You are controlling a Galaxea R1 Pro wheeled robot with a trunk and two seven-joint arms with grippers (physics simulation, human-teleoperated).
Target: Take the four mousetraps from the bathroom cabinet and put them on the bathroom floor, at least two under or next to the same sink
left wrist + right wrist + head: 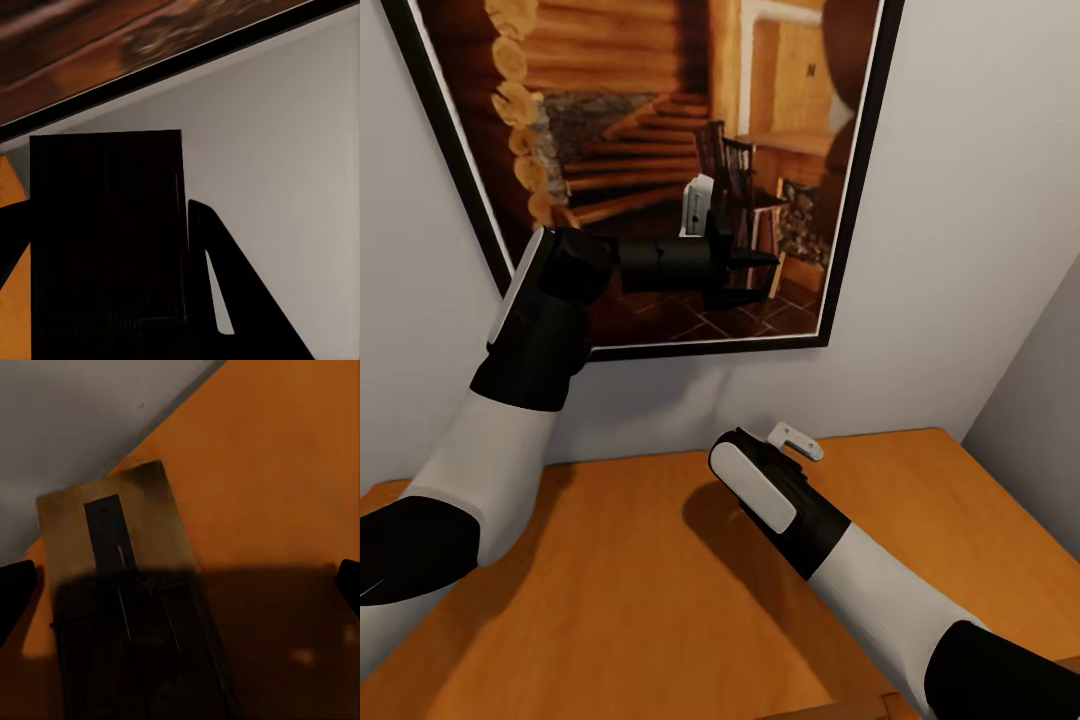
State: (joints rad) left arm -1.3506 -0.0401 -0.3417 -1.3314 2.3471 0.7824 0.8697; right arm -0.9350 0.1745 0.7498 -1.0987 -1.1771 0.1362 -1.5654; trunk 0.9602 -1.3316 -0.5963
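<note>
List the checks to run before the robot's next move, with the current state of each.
1. Right gripper grip on the mousetrap: not ok. The fingertips stand wide apart, clear of its sides.
2. Left gripper load: cannot tell. A dark rectangle sits between the fingers, too dark to identify.
3. Left gripper's clearance from the framed picture: cannot tell. The gripper is in front of it, but the gap is unclear.
4. Drop-off spot located: not ok. The robot faces a wall above an orange wooden top.
</note>
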